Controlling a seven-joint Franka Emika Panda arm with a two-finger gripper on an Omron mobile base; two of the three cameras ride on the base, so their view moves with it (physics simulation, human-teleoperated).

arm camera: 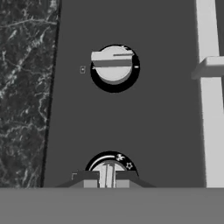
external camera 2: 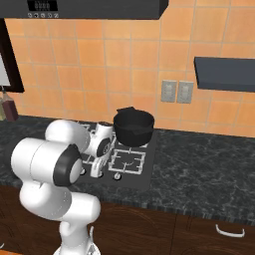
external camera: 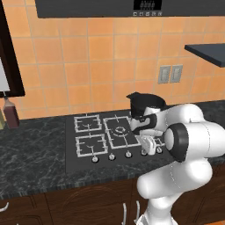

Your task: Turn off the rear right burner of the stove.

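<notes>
My gripper (arm camera: 108, 180) is closing nearly shut around a knob (arm camera: 108, 168) on the stove (external camera: 88, 165); another knob (arm camera: 113, 64) is sitting nearby, a black pot (external camera 2: 133, 126) behind

I see a black pot (external camera 2: 133, 126) toward the back edge of the dark marble surface (external camera 2: 209, 159), two wall outlets (external camera 2: 177, 91) on orange tile above, and a bottle (external camera: 11, 113) at the surface's far left.

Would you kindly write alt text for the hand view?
The jaws of the gripper straddle the ridge of a round silver knob on the black stove. Another knob lies beyond, with dark marbled counter alongside.
</notes>
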